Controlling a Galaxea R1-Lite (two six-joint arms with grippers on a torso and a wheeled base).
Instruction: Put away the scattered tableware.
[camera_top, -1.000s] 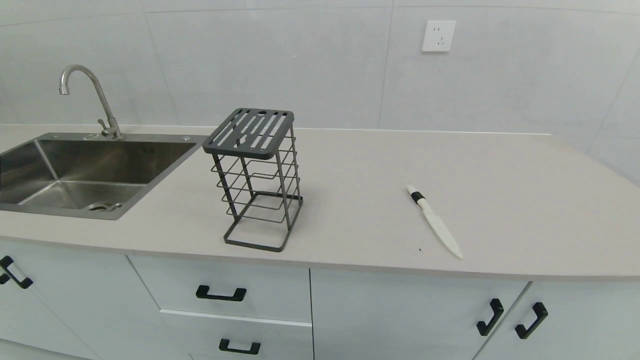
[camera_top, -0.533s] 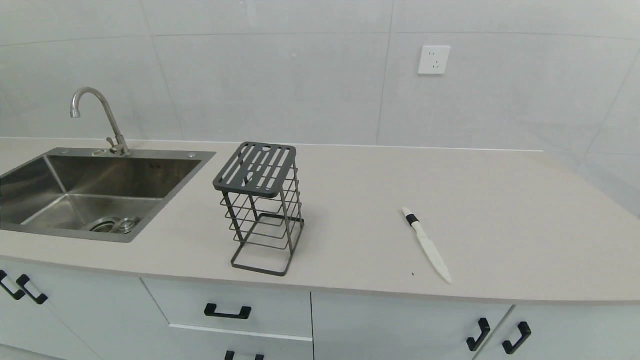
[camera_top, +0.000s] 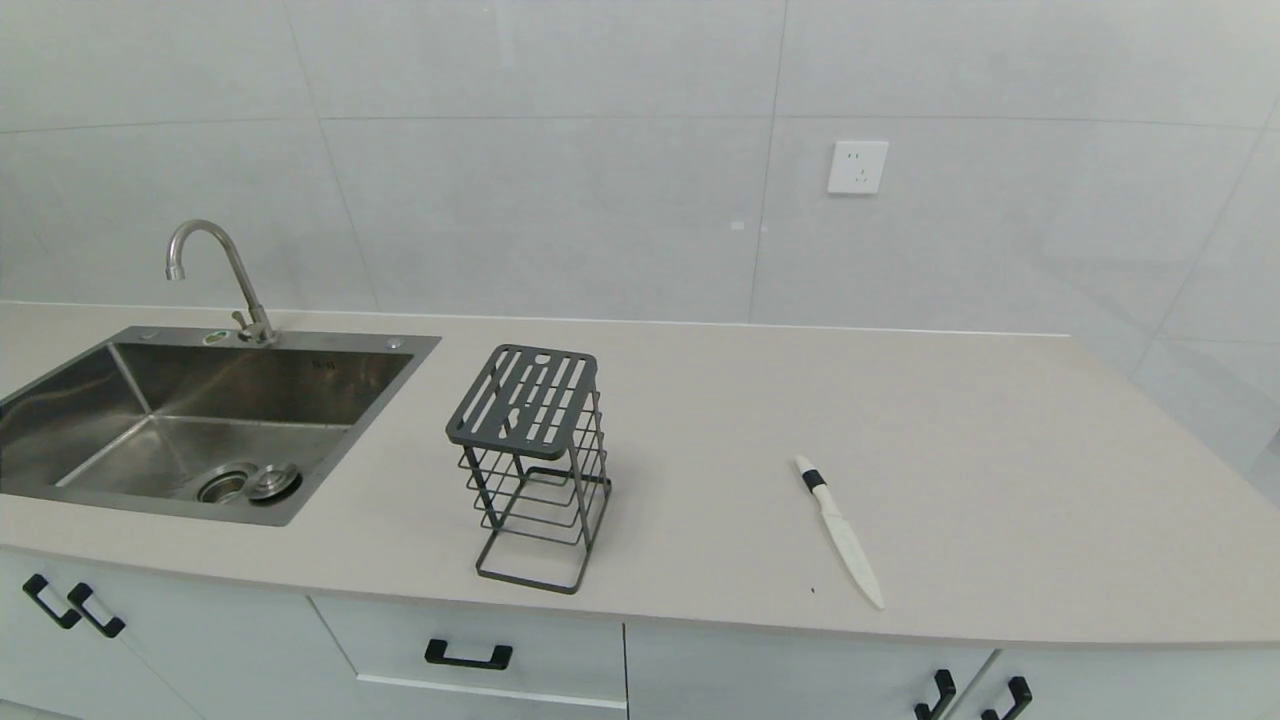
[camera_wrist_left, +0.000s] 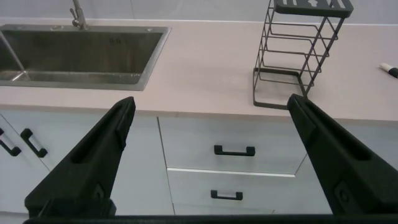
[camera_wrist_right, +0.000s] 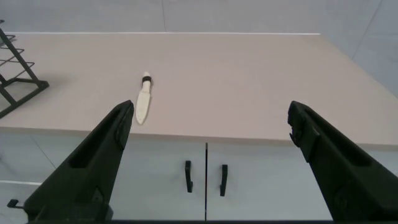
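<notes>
L gripper (camera_wrist_left: 211, 101): fingers spread wide, tips pointing fwd. R gripper (camera_wrist_right: 211, 106): same pose, fingers wide apart.

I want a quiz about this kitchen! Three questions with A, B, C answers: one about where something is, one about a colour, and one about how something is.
1. Where is the knife?
A) on the floor
B) on the counter, to the right of the rack
C) inside the rack

2. What colour is the rack?
A) red
B) yellow
C) dark grey

3. How is the left gripper?
A) open and empty
B) shut on the knife
C) shut on the rack

Answers:
1 B: it lies flat on the counter, apart from the rack.
2 C: its wires and slotted top are dark grey.
3 A: its jaws stand wide apart with nothing between them.
</notes>
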